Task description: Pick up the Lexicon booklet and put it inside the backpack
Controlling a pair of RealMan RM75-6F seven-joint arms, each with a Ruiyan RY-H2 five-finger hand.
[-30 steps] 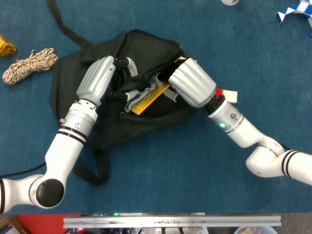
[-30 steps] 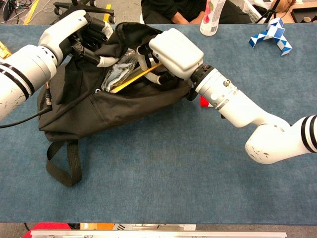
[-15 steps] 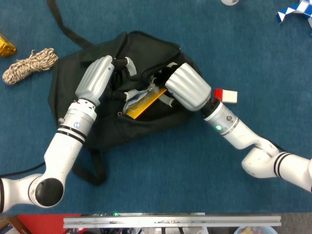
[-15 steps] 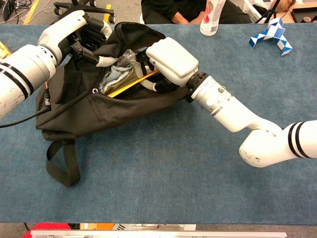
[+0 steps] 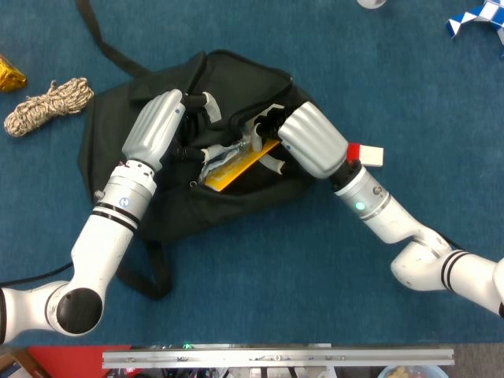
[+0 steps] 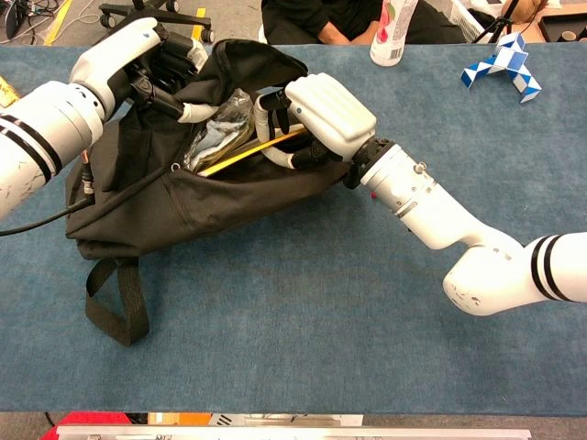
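Black backpack [image 5: 161,209] lies slumped on the blue table [image 5: 276,283], its mouth open toward the top and centre, one strap [image 5: 110,49] trailing to the far left.

Left hand [image 5: 157,130] sits at the far-left rim of the opening. Its fingers [image 6: 179,64] are curled over the fabric edge, gripping it and holding the mouth apart. Seen from the chest view [image 6: 128,55], the rim is lifted clear of the table.

Right hand [image 5: 303,142] is at the right side of the opening, back of the hand up, fingertips [image 5: 264,126] reaching into the bag. Fingers are partly curled around the right end of the Lexicon booklet [image 5: 236,161]; contact looks like a hold, though the palm side is hidden. In the chest view [image 6: 326,115] the fingers wrap down over the booklet's yellow edge [image 6: 243,151].

Booklet lies slanted inside the mouth, mostly within the bag, its yellow cover still showing, beside crinkled clear plastic [image 6: 220,124].

Around it: rope coil [image 5: 47,106] far left, red and white block [image 5: 364,153] just right of the right wrist, blue-white twist puzzle [image 6: 503,64] far right, bottle [image 6: 394,27] at the far edge.
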